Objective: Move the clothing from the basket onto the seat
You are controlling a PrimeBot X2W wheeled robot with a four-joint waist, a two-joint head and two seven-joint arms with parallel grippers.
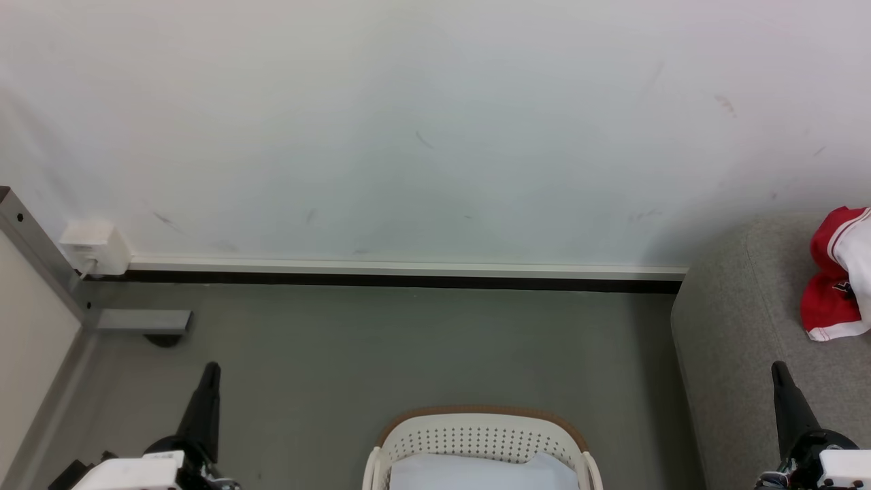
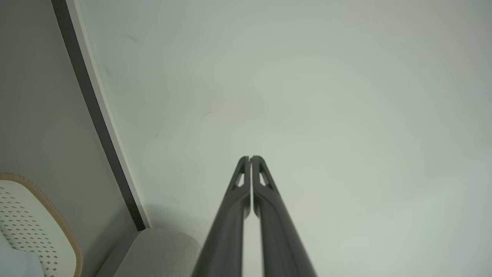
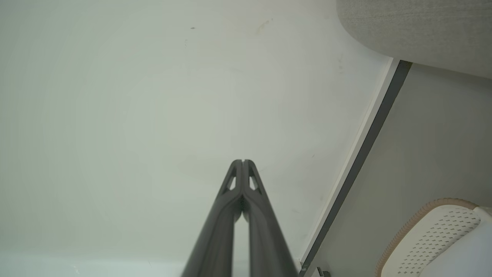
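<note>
Red and white clothing (image 1: 840, 275) lies bunched on the grey seat (image 1: 742, 327) at the right edge of the head view. The cream basket (image 1: 481, 435) with a brown rim stands on the floor at bottom centre, with pale fabric (image 1: 476, 473) inside it. Low on the left, my left gripper (image 1: 212, 367) points up, shut and empty. My right gripper (image 1: 777, 367) rises in front of the seat, shut and empty too. In the wrist views both grippers (image 2: 250, 157) (image 3: 243, 161) face the wall with fingertips together. The basket (image 2: 34, 227) (image 3: 430, 234) and the seat (image 2: 153, 250) (image 3: 415, 27) show at their edges.
A white wall (image 1: 435, 122) with a dark baseboard (image 1: 408, 279) stands behind the grey floor (image 1: 408, 347). At far left are a white wall box (image 1: 95, 246) and a grey metal frame (image 1: 41, 258) with a foot (image 1: 143, 321).
</note>
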